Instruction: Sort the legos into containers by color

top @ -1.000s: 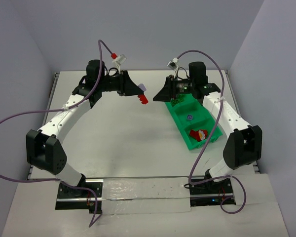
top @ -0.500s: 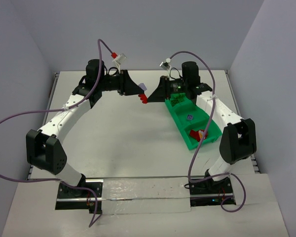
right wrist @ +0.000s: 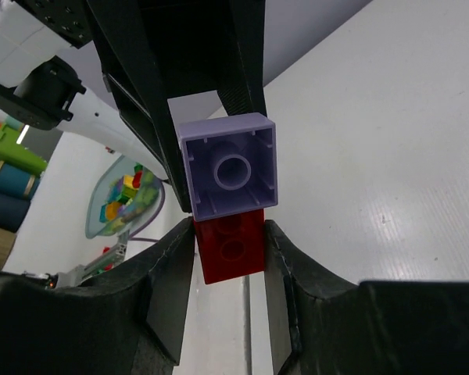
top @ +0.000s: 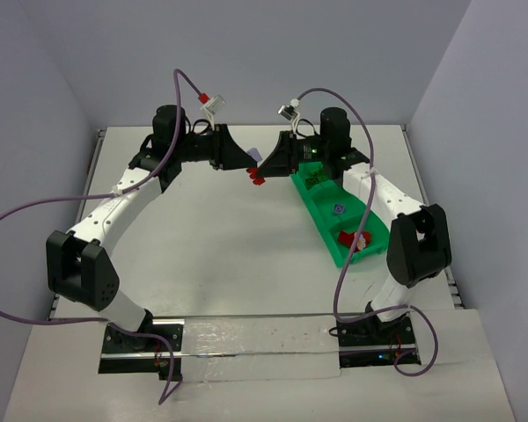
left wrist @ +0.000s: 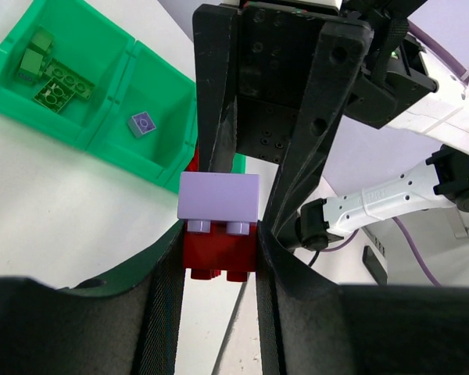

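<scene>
A red lego (left wrist: 219, 251) with a pale purple lego (left wrist: 219, 197) stuck on it hangs above the table between both arms (top: 257, 172). My left gripper (left wrist: 219, 262) is shut on the red brick. From the opposite side my right gripper (right wrist: 229, 254) has its pads against the same red lego (right wrist: 230, 250), with the purple lego (right wrist: 228, 164) just beyond them. The green tray of containers (top: 313, 211) lies under the right arm. It holds green legos (left wrist: 51, 74) in the far compartment, one purple lego (left wrist: 141, 123) in the middle and red legos (top: 356, 239) in the near one.
The left arm reaches in from the left (top: 114, 198) and the right arm runs along the tray's right side (top: 396, 202). Purple cables (top: 185, 83) loop above both wrists. Walls close in the table at the back and sides.
My right gripper has swung left from over the tray's far end to the brick stack in my left gripper and closed in on the red lego. The left arm has stayed put.
</scene>
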You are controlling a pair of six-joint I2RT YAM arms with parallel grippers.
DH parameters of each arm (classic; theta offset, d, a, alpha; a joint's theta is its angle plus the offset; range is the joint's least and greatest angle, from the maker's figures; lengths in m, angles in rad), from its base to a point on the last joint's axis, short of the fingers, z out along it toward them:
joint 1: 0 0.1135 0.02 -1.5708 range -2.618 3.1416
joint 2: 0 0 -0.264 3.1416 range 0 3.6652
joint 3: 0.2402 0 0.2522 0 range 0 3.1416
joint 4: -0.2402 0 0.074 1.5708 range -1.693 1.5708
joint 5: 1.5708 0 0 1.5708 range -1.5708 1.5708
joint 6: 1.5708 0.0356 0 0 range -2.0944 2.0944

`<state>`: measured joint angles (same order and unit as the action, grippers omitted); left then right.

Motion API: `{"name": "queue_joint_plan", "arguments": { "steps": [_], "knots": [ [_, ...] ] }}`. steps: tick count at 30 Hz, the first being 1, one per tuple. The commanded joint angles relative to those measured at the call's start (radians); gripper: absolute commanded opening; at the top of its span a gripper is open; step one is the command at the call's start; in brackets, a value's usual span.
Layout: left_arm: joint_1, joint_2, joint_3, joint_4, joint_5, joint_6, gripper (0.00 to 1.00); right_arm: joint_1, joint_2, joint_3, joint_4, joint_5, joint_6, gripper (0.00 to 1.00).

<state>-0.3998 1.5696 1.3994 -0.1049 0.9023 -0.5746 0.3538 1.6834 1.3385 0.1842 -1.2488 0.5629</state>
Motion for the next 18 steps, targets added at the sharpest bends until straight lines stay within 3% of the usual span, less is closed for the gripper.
{"name": "queue_joint_plan", "arguments": {
  "steps": [1, 3, 10, 18],
  "knots": [
    [-0.008, -0.008, 0.02, 0.047, 0.015, 0.004, 0.0, 0.018, 0.016, 0.0, 0.105, -0.038, 0.075, 0.31],
    [-0.008, -0.01, 0.021, 0.046, 0.015, 0.006, 0.0, 0.019, 0.021, 0.001, 0.104, -0.045, 0.082, 0.3],
    [-0.008, -0.007, 0.033, 0.041, 0.012, 0.013, 0.0, 0.025, 0.028, 0.01, 0.074, -0.045, 0.065, 0.54],
    [-0.008, -0.006, 0.046, 0.027, 0.008, 0.023, 0.0, 0.025, 0.042, -0.006, 0.059, -0.034, 0.053, 0.56]
  ]
}}
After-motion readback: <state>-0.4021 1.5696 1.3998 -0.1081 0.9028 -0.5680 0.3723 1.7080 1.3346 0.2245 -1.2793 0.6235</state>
